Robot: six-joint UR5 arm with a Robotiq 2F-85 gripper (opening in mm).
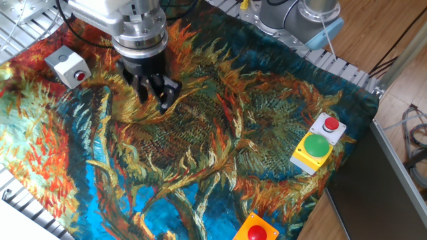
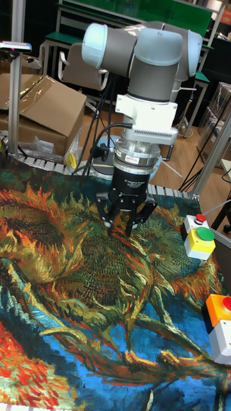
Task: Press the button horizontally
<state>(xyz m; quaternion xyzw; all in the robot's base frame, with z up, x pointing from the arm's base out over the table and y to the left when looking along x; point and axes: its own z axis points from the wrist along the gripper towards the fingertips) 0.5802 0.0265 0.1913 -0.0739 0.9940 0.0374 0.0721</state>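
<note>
The button (image 1: 81,76) is small, red and round, set in the side face of a light grey, white-topped box (image 1: 67,64) at the far left of the painted cloth in the fixed view. That box lies outside the tall fixed view. My gripper (image 1: 160,93) (image 2: 122,231) hangs over the cloth to the right of the box, well apart from it, pointing down. In the tall fixed view its black fingers (image 2: 113,221) are partly closed, with a gap still between the tips and nothing between them.
A yellow box with a green button (image 1: 313,149) (image 2: 201,243) stands at the right, with a white box with a red button (image 1: 330,126) (image 2: 196,221) against it. An orange box with a red dome (image 1: 256,230) (image 2: 218,305) sits near the front edge. A white box (image 2: 221,343) is cut off beside it.
</note>
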